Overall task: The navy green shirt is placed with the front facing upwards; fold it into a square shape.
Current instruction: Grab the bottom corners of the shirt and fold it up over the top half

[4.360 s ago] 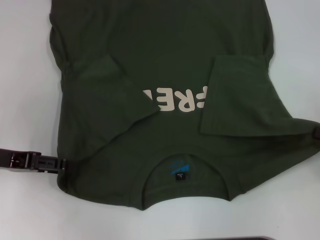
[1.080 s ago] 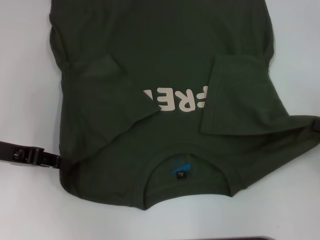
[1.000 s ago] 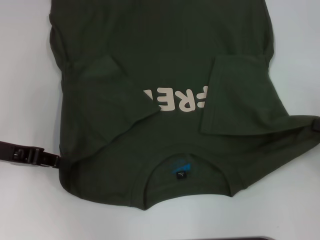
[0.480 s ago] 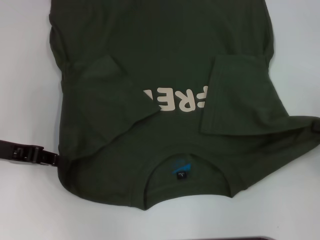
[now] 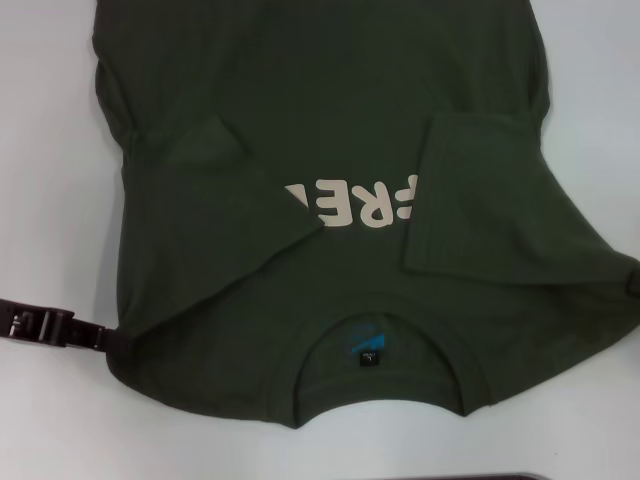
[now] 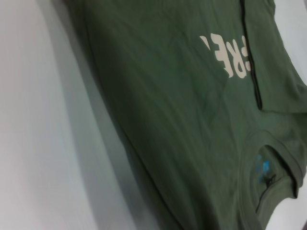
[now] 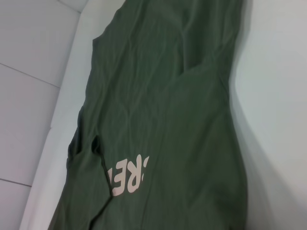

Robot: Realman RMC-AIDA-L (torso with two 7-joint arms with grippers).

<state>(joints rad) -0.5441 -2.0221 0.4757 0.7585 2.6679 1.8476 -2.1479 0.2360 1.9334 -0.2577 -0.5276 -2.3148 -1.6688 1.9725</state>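
Left gripper (image 5: 112,338) at the shirt (image 5: 330,130)'s 8 o'clock shoulder edge, right gripper (image 5: 634,283) at 4; the left one grips the cloth. Uneven lift could undo the tucked sleeves.

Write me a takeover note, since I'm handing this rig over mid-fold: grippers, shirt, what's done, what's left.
Left gripper: at the shirt's shoulder edge on the robot's left, low on the table. It grips the cloth.
Right gripper: only a sliver shows at the opposite shoulder edge.
Navy green shirt: front up, collar toward the robot, neck label showing.
Done: both sleeves folded inward over the chest, partly covering the print.
Left: fold the body into a square.
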